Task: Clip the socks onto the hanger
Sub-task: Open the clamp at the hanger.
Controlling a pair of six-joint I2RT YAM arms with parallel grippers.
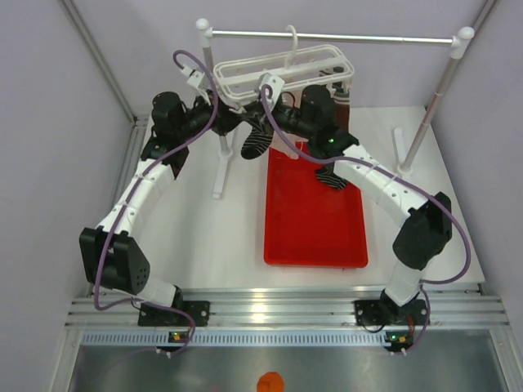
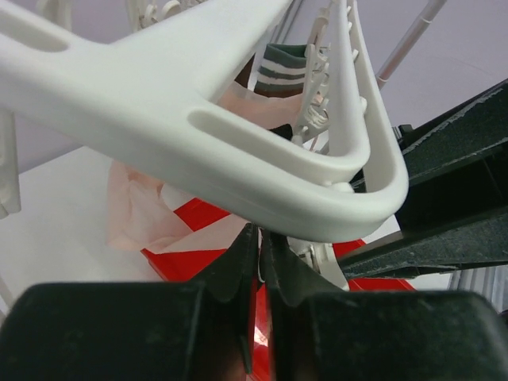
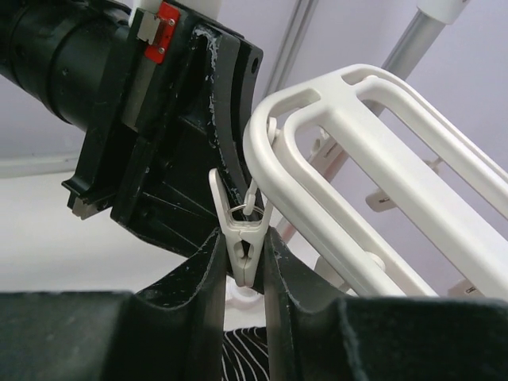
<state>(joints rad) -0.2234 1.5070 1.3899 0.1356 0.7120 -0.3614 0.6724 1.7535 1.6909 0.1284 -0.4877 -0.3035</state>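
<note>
The white hanger (image 1: 282, 69) hangs by its hook from the metal crossbar. Both grippers meet under its near left corner. My right gripper (image 3: 244, 246) is shut on a white peg (image 3: 242, 226) dangling from the hanger rim (image 3: 357, 159). My left gripper (image 2: 262, 234) is shut just under the hanger corner (image 2: 238, 135), and a black striped sock (image 1: 257, 140) hangs below it, also showing in the right wrist view (image 3: 254, 357). The grip itself is hidden. A second black striped sock (image 1: 331, 176) lies in the tray. A dark sock with a white-striped cuff (image 2: 282, 67) hangs on the hanger's far side.
A red tray (image 1: 315, 220) lies under the hanger toward the right. The stand's crossbar (image 1: 343, 37) spans the back on white posts, with its feet (image 1: 219, 175) on the table. A pale pink fabric (image 2: 139, 214) hangs by the tray. Grey walls close both sides.
</note>
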